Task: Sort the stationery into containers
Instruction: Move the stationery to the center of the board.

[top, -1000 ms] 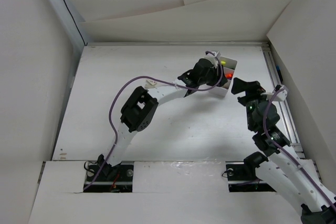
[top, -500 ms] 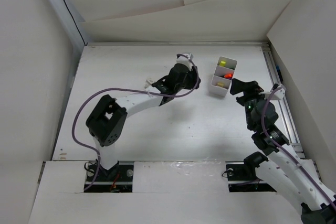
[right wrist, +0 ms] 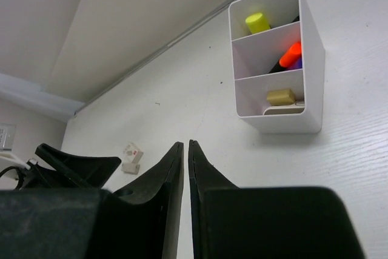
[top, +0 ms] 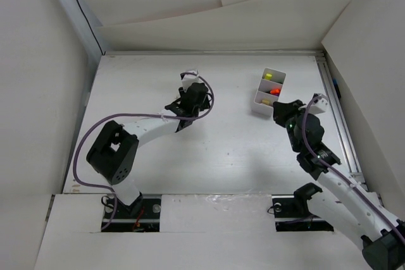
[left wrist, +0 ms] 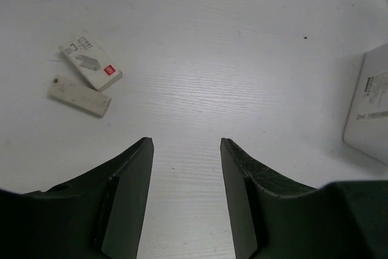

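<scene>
**A:** What is the left claw (left wrist: 185,145) doing?

**B:** It hangs partly open over the table (left wrist: 242,40), with nothing between its fingers. Ahead of it to the left lie a small white packet (left wrist: 91,63) with a red mark and a pale slab (left wrist: 80,96), just beside each other.

**A:** And the right claw (right wrist: 185,144)?

**B:** It is closed down to a sliver and grips nothing. It points toward the tub (right wrist: 310,59) on the far right part of the table.

**A:** What's in the tub?

**B:** A yellow-capped piece (right wrist: 257,22) in the far cell, the orange-capped marker (right wrist: 293,51) in the middle, and a pale block (right wrist: 280,96) in the nearest.
</scene>
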`<state>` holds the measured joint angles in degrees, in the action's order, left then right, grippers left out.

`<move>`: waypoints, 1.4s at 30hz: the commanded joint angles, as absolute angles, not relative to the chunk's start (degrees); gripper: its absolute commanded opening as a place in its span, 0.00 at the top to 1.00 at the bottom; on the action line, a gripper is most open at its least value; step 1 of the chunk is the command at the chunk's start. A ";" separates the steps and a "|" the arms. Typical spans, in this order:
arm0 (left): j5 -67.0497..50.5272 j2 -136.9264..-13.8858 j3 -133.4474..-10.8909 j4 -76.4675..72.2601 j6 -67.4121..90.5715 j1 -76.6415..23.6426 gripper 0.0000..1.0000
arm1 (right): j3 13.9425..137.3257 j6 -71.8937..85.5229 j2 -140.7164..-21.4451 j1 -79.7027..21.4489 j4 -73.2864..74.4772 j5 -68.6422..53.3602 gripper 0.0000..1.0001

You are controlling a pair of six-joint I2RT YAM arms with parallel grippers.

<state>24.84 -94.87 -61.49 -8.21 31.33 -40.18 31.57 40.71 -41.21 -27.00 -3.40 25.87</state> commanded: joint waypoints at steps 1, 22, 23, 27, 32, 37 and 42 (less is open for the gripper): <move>27.88 -92.37 -60.82 -6.33 34.62 -36.49 0.57 | 34.89 39.64 -41.66 -27.16 -5.80 23.73 0.87; 20.22 -104.94 -63.19 -7.12 41.22 -28.04 0.59 | 35.95 38.06 -45.62 -27.16 -6.42 20.21 0.64; 19.61 -104.94 -63.72 -7.12 41.22 -28.04 0.59 | 35.95 38.06 -45.62 -27.16 -6.42 20.21 0.64; 19.60 -106.08 -63.72 -7.73 41.75 -28.04 0.59 | 36.56 38.06 -46.14 -27.16 -6.42 19.34 0.64; 20.74 -108.11 -66.01 -6.59 41.75 -28.04 0.59 | 37.09 38.06 -47.20 -27.16 -6.42 18.63 0.64; 22.93 -109.25 -67.32 -4.57 41.75 -28.04 0.59 | 37.09 38.06 -47.20 -27.16 -6.42 19.16 0.64; 25.66 -109.25 -67.32 -2.65 41.13 -27.51 0.59 | 37.09 38.06 -47.20 -27.16 -6.42 19.16 0.64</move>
